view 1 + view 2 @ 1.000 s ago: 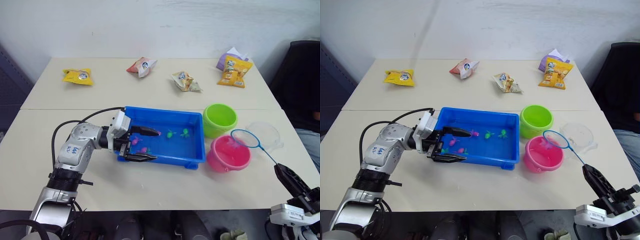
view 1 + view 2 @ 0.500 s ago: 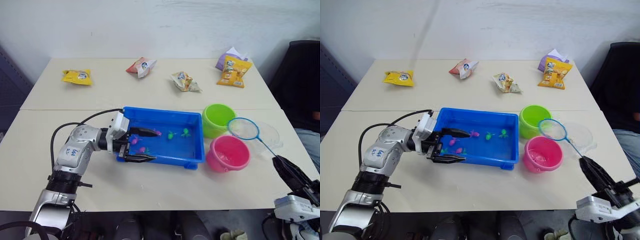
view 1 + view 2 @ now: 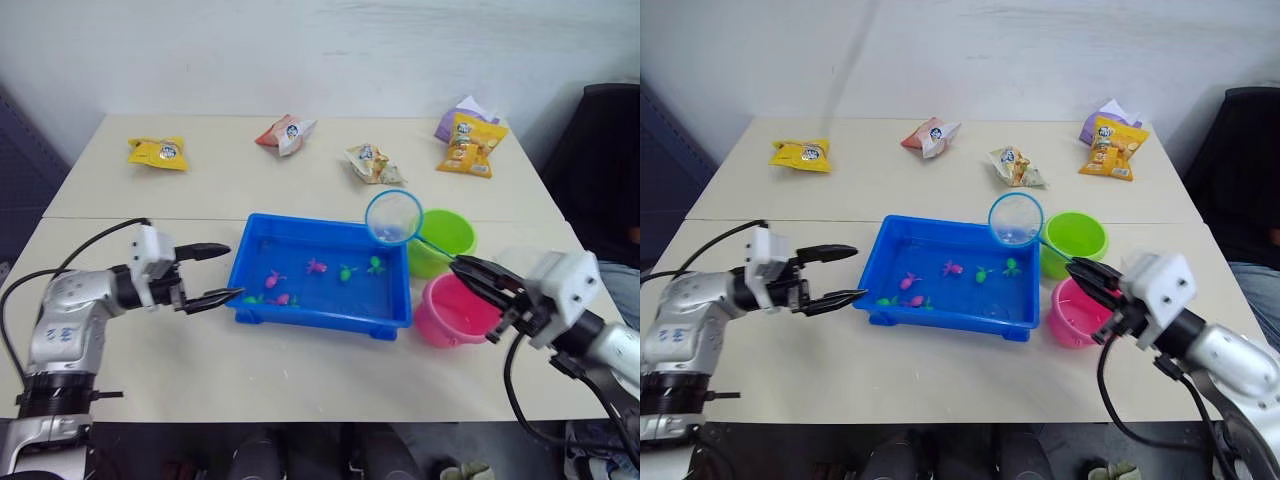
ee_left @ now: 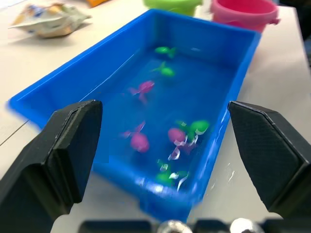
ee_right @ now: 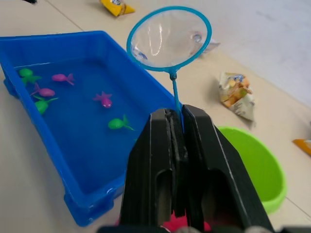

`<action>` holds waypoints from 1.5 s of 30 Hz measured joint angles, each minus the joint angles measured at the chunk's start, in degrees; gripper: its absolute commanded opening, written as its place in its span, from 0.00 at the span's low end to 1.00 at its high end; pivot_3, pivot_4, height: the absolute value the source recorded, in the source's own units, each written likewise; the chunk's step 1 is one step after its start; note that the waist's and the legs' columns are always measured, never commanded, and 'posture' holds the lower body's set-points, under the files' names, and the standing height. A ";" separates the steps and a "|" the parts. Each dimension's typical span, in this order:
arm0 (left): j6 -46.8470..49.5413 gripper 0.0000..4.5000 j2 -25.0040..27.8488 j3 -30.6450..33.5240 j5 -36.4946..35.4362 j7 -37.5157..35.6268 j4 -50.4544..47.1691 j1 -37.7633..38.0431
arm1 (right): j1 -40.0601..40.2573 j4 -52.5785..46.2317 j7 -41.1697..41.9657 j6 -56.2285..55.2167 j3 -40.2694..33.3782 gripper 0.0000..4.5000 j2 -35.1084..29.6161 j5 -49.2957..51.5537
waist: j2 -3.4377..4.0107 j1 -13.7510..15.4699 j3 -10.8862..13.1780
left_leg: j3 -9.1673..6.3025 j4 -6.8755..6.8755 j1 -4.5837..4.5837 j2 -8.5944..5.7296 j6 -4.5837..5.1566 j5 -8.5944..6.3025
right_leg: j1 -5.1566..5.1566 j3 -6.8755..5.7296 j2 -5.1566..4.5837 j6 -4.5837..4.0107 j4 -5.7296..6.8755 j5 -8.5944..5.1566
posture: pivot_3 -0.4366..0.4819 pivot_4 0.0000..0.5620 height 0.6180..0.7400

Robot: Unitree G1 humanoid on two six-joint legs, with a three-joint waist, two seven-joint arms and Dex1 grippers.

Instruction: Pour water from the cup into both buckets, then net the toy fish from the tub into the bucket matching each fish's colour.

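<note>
With the right hand [image 3: 1087, 275] clamped on the net [image 3: 1016, 219] above the tub [image 3: 950, 318] at frame centre — left hand [image 3: 840, 273] wide, empty — a tilted scoop could spill fish [image 3: 954, 267] onto the worktop [image 3: 940, 375].

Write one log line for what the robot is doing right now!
right gripper: shut on net, hoop above tub | left gripper: open, beside tub | fish: in tub

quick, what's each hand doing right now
Left hand: open, holding nothing, just off the tub's left end.
Right hand: closed on the net's handle, hoop raised above the tub's far right corner.
</note>
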 measured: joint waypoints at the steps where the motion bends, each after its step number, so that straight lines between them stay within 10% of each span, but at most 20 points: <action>1: 0.20 0.98 0.67 1.35 -0.34 0.26 -0.52 2.32 | -4.75 0.47 0.39 4.96 1.94 0.00 -1.20 1.28 | 0.00 -0.31 0.00 | -0.01 0.00 -0.05 0.01 0.00 -0.01 | -0.06 -0.01 -0.03 -0.01 0.00 0.00 | 0.48 0.27 0.99; 26: 8.11 0.98 1.85 2.47 -2.03 3.41 -9.36 5.32 | -34.52 13.26 2.76 27.37 32.70 0.00 10.95 -26.74 | -0.03 -0.53 -0.02 | 0.03 0.03 -0.98 0.01 -0.17 0.09 | -1.00 -0.14 0.00 -0.07 0.10 -0.04 | 0.48 0.27 0.99; 45: 7.41 0.98 1.14 -0.53 -1.81 4.63 -9.28 4.12 | -30.70 8.42 6.09 41.40 20.26 0.00 20.63 -19.07 | -0.03 -0.64 -0.02 | 0.02 0.03 -0.99 0.00 -0.16 0.08 | -0.99 -0.16 0.01 -0.07 0.11 -0.04 | 0.48 0.27 0.99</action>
